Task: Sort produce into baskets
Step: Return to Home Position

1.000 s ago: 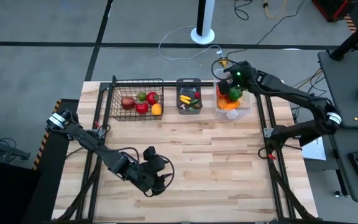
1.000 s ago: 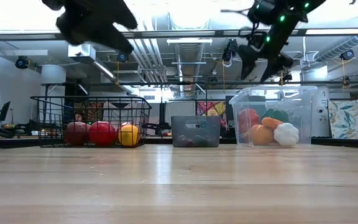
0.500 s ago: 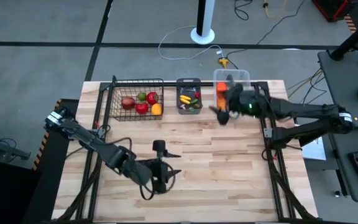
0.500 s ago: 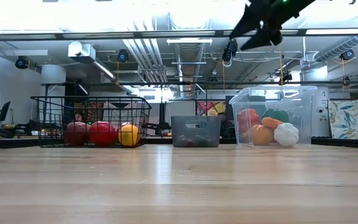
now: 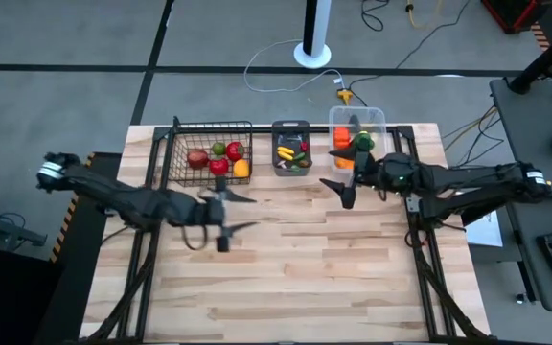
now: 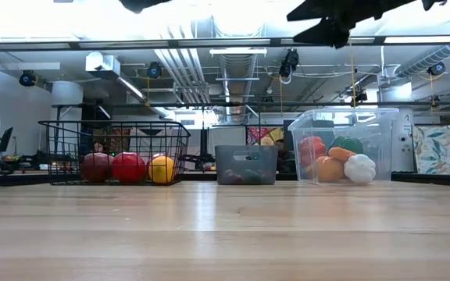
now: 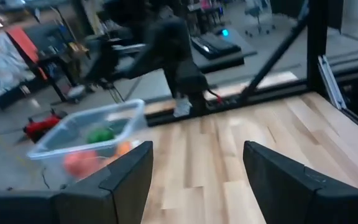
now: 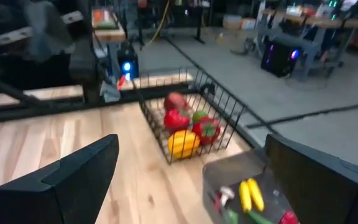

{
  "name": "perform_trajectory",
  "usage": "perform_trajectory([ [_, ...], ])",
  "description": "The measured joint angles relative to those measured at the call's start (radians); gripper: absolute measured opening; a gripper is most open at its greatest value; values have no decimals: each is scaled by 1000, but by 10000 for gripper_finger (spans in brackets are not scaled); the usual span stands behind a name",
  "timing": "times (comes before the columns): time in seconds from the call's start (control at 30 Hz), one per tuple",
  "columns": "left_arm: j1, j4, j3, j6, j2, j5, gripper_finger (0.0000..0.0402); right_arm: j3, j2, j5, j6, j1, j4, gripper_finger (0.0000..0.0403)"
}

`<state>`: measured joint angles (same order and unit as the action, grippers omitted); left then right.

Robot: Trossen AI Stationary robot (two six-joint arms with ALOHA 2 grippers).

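All the produce I see lies in the baskets along the far edge. Red, green and yellow pieces fill the black wire basket [image 5: 209,153]. Small yellow, red and green ones lie in the grey bin [image 5: 292,149]. Orange, green, red and white ones sit in the clear tub [image 6: 348,148]. My left gripper [image 5: 241,213] hovers open and level above the table's left middle, holding nothing. My right gripper [image 5: 336,182] hovers open and level just in front of the clear tub [image 5: 357,144], also holding nothing.
The bare wooden tabletop [image 5: 295,268] stretches from the baskets to the near edge. Black frame rails [image 5: 415,220] run along both sides of the table. In the low view both arms show only at the top, well above the baskets.
My left gripper has risen from near the table's front edge and gone toward the far edge, rolling and tipping up to level. My right gripper has drawn back from above the clear tub toward the near edge and tipped up to level. Both have stayed open.
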<state>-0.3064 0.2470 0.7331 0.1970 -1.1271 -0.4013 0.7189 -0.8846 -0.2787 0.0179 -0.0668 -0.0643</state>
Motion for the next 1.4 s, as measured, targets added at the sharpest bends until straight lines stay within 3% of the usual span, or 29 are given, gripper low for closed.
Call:
perform_trajectory([
  [0.27,67,24,-263,-44,381,1,232,-38,154,80,-31,-9,-1,396],
  [0.53,75,103,-471,-83,612,1,232,-201,332,80,-3,-10,-33,396],
  [1.03,75,150,-650,-95,846,1,232,-487,746,110,42,-10,-49,396],
  [1.17,74,192,-722,-120,894,-1,232,-578,867,210,35,-10,-94,396],
  [1.4,76,137,-723,-145,925,0,232,-706,859,281,28,-9,-249,396],
])
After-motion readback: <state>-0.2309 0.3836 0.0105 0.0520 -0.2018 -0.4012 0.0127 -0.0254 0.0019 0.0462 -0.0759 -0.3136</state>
